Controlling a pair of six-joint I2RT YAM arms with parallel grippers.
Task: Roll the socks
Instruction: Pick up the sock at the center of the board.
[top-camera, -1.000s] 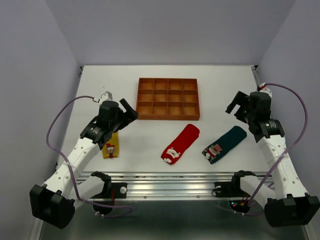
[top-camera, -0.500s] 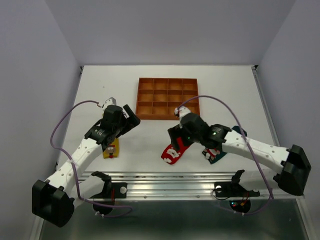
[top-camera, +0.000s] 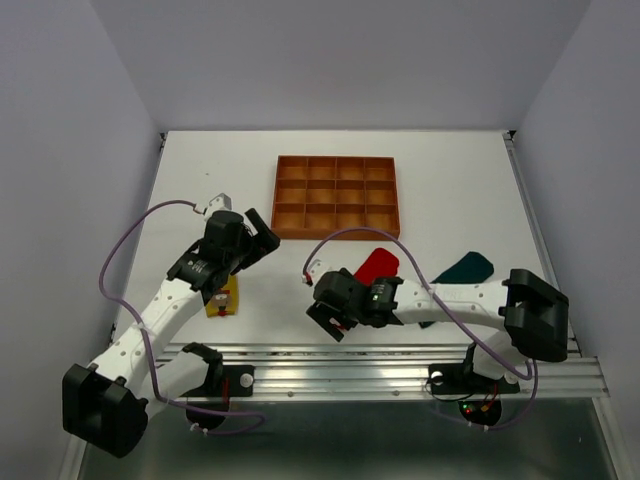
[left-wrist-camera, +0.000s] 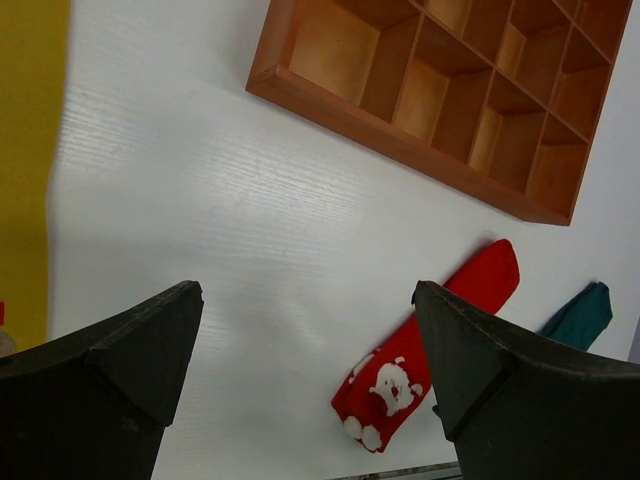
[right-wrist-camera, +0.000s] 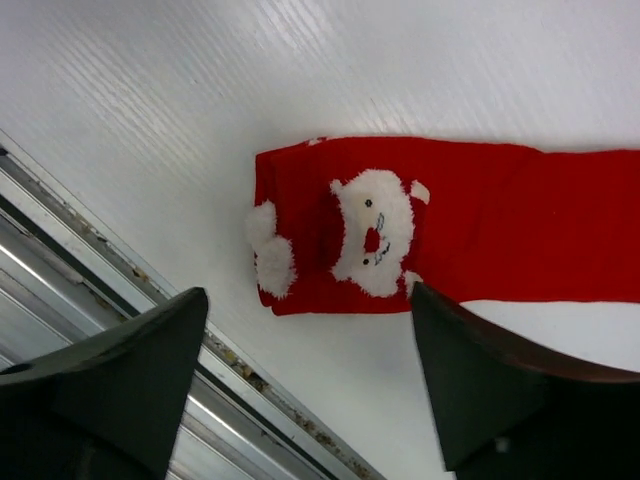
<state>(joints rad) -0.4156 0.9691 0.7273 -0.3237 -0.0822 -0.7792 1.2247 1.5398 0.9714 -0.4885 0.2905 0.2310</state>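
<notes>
The red sock (top-camera: 378, 262) lies flat in the middle. Its near end is hidden under my right gripper (top-camera: 328, 318) in the top view. The right wrist view shows that end (right-wrist-camera: 400, 230) with its white cartoon pattern. The right gripper (right-wrist-camera: 305, 300) is open and empty above it. The dark teal sock (top-camera: 466, 267) lies to the right, partly behind the right arm. The yellow sock (top-camera: 222, 298) lies flat at the left, just below my left gripper (top-camera: 257, 236). The left gripper (left-wrist-camera: 305, 300) is open and empty. The left wrist view also shows the yellow sock (left-wrist-camera: 25, 150), the red sock (left-wrist-camera: 430, 350) and the teal sock (left-wrist-camera: 580, 315).
An orange-brown compartmented tray (top-camera: 336, 234) stands behind the socks and also shows in the left wrist view (left-wrist-camera: 400, 140). The table's metal front rail (right-wrist-camera: 120, 300) runs close below the red sock's near end.
My right arm has swung from the far right across the teal sock to the near end of the red sock. The left arm has barely moved.
</notes>
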